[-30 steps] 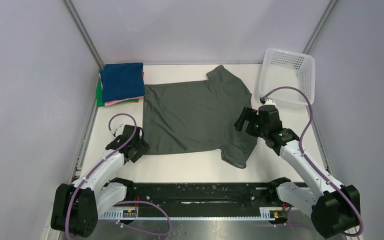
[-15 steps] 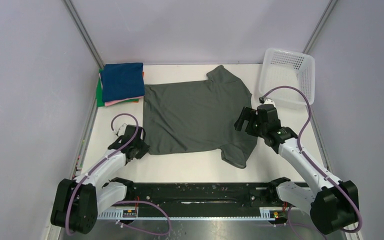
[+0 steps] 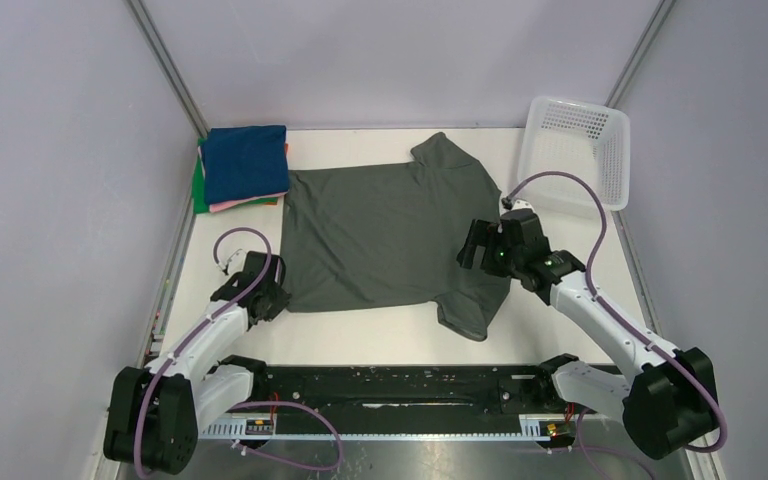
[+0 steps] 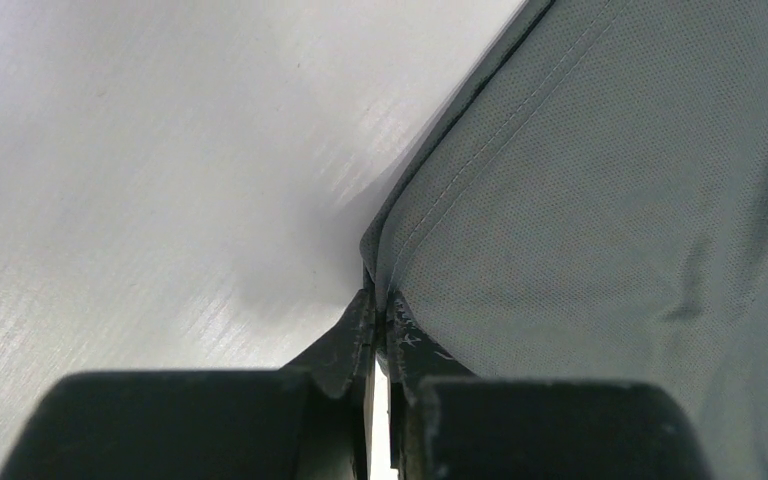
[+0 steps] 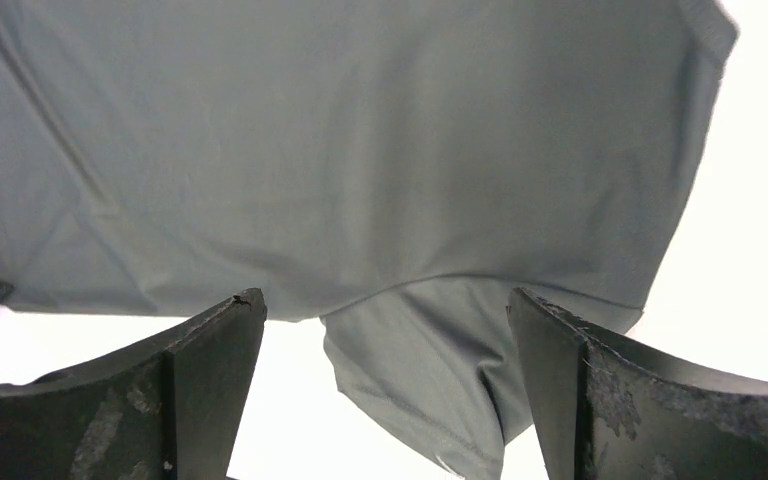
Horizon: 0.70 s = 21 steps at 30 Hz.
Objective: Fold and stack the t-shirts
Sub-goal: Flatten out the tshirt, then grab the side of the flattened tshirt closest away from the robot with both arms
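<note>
Left jaws have clamped the grey-green shirt [image 3: 380, 235]; right jaws gape above it

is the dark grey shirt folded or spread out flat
Spread out, not folded. The grey t-shirt lies open on the table, both sleeves showing; the left gripper is shut on its hem corner.

top: bright, even | right wrist: blown-out whites | left wrist: soft shadow
</note>
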Motion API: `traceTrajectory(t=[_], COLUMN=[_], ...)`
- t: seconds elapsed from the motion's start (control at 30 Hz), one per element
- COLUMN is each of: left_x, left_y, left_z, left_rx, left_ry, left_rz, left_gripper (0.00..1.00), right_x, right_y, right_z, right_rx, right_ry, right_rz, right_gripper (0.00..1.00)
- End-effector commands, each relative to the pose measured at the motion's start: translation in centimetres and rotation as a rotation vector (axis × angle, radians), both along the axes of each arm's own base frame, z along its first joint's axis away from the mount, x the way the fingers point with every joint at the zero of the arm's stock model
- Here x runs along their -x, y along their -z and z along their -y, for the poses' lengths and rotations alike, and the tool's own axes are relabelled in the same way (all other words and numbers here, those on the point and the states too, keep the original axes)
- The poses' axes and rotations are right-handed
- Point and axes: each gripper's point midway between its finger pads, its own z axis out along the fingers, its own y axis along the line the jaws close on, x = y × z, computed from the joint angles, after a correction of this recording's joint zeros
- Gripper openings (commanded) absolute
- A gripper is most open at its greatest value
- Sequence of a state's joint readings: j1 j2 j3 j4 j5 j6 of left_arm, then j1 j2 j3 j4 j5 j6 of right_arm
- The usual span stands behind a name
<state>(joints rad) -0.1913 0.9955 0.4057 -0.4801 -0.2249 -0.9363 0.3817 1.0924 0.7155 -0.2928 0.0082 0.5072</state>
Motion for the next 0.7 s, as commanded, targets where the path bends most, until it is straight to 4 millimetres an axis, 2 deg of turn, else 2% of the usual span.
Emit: traceTrajectory(t=[0.0,0.2,0.33,0.47,0.6,0.67], left_x=[-0.8,-0.7,-0.6,-0.8,-0.9,-0.8], left_y=[-1.6,-2.2,-2.0,-2.3,-2.4,-2.3], left_z=[-1.0,-1.4,-1.4,-1.4,-1.5,-1.5], left_rx=[-0.041,-0.057,-0.049,-0.045,-0.05,-0.051], left_ry=[-0.013,-0.001,-0.002,-0.001,-0.005,-0.005], left_rz=[0.046,0.063,0.057,0.066,0.072,0.068], left_gripper=[0.0,0.0,0.0,0.0,0.0,0.0], right_x=[1.4,5.0,7.0,8.3,9.6,10.3], right_y=[0.4,3.0,3.6,3.6,4.8,5.4], right_z=[-0.7,-1.2,-1.2,-0.8,-1.0,-1.7], right_rx=[0.037,0.042,0.077,0.162,0.198,0.21], right_ry=[-0.012,-0.079,-0.132,-0.179,-0.207,-0.237], right_rz=[-0.046,-0.129,-0.168,-0.181,-0.228,-0.252], right_gripper=[1.0,0.99,0.98,0.95,0.9,0.87])
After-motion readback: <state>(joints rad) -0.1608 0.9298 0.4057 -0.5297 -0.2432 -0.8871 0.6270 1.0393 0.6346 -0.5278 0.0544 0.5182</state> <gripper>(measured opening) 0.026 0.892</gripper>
